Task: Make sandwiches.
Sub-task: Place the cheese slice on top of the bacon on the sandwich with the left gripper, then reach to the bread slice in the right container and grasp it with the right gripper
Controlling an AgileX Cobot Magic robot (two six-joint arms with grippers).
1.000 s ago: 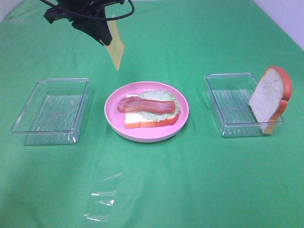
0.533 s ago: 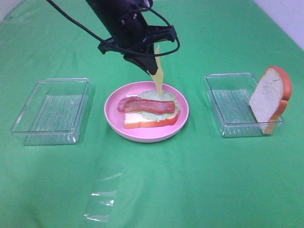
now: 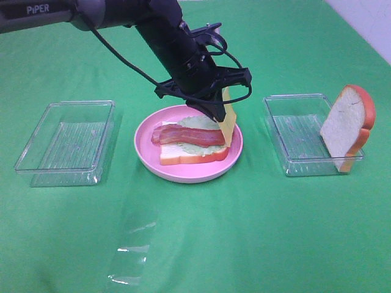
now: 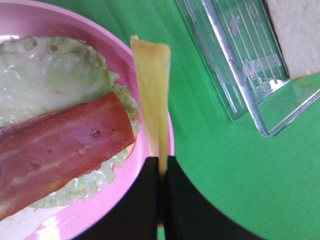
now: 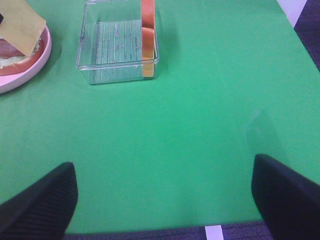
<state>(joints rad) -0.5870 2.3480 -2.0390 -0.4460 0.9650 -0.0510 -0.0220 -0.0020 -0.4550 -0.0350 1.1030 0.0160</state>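
Note:
A pink plate [image 3: 183, 173] holds the open sandwich [image 3: 189, 139]: a bread slice with lettuce and bacon on top. My left gripper [image 3: 215, 110] is shut on a yellow cheese slice [image 3: 228, 122], which hangs on edge over the plate's right side, its lower edge at the lettuce. In the left wrist view the cheese [image 4: 152, 95] sticks out from the shut jaws, beside the bacon [image 4: 60, 150]. A second bread slice [image 3: 347, 127] leans upright in the right clear tray [image 3: 293, 131]. My right gripper [image 5: 162, 200] is open and empty over bare cloth, out of the exterior view.
An empty clear tray [image 3: 67, 140] stands left of the plate. A clear plastic scrap [image 3: 131, 256] lies on the green cloth at the front. The right wrist view shows the tray [image 5: 117, 65] with the bread [image 5: 147, 40] ahead.
My left arm has swung from the back left to the right and down, carrying the cheese to the plate's right side. The bread and trays have not moved.

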